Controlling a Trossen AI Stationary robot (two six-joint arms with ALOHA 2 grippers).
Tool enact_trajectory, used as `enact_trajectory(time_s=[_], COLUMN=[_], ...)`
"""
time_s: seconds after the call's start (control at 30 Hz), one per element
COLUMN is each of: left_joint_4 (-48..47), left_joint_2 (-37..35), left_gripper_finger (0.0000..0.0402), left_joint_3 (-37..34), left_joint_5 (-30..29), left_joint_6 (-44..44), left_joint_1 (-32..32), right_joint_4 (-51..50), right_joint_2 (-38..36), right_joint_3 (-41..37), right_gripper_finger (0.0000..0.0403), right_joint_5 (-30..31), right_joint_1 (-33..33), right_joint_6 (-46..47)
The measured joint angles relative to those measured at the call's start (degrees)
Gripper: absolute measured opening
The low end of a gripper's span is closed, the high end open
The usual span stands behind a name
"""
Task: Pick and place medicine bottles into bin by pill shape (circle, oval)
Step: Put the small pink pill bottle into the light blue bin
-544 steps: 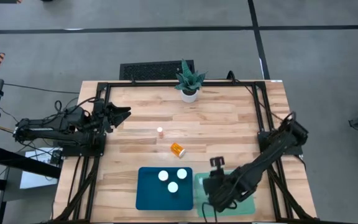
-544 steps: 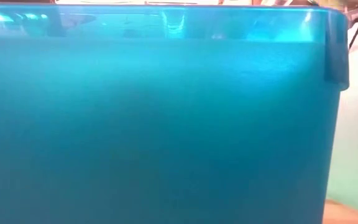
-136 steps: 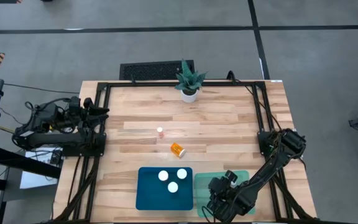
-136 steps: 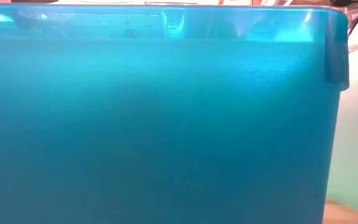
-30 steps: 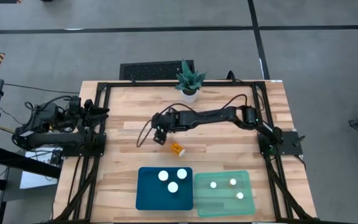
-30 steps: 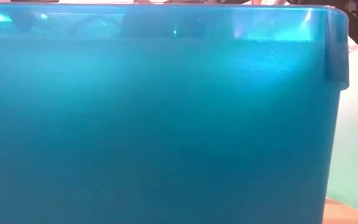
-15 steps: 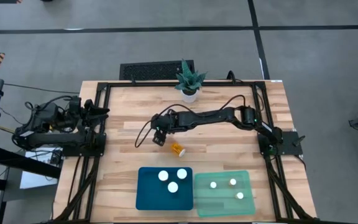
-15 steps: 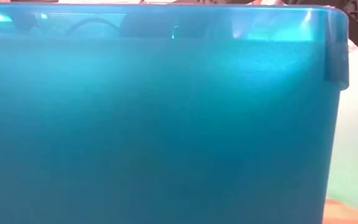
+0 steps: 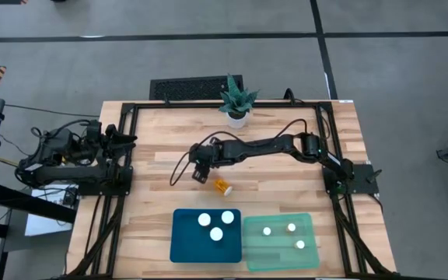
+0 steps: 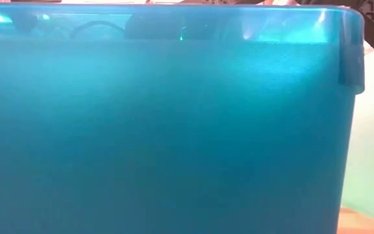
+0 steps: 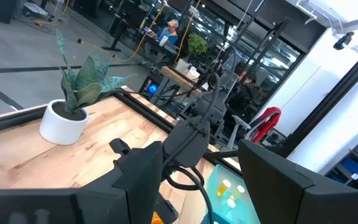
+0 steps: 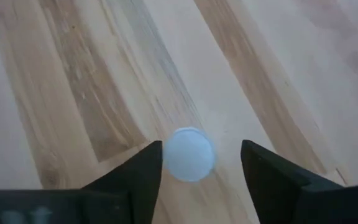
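Right arm stretched long across the table from its base at the right edge, wrist bent down, right gripper point(image 9: 200, 169) pointing at the wood near table centre. Right wrist view: fingers spread wide, a standing bottle point(image 12: 189, 154) seen cap-up between the fingers point(image 12: 135, 177), not gripped, gaps on both sides. No label readable on it, only the white cap shows.

Second bottle, lying bottle point(image 9: 222, 186), orange, on its side just beside the right gripper toward the trays. Label too small to read.

Blue tray point(image 9: 183, 245) at the near edge, well past the lying bottle from the gripper, holds three white-capped bottles point(image 9: 215, 234). Mint tray point(image 9: 253, 243) touching its right side holds three more point(image 9: 291, 228). Low view is filled by the blue tray wall point(image 10: 161, 130), mint tray wall point(image 10: 372, 130) at its right.

Left arm folded at the table's left edge, left gripper point(image 9: 128, 139) over the frame, far from all bottles. Left wrist view: its fingers point(image 11: 145, 165) stand apart, nothing between them.

Potted plant point(image 9: 236, 99) at the far edge, beyond the right gripper. Black grille point(image 9: 194, 87) on the floor behind it. No writing readable anywhere.
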Motion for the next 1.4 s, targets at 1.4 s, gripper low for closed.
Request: enact_trajectory(time_s=[1.4], left_joint_4=[0.1], left_joint_2=[0.0], left_gripper_finger=[0.0203], left_joint_3=[0.0], left_joint_5=[2.9], left_joint_6=[0.7], left_joint_1=[0.0], right_joint_4=[-39.4], right_joint_2=[-11.2], right_joint_3=[20.7], right_gripper_finger=[0.0127], right_joint_5=[3.5], right_joint_1=[24.8], right_joint_6=[8.5])
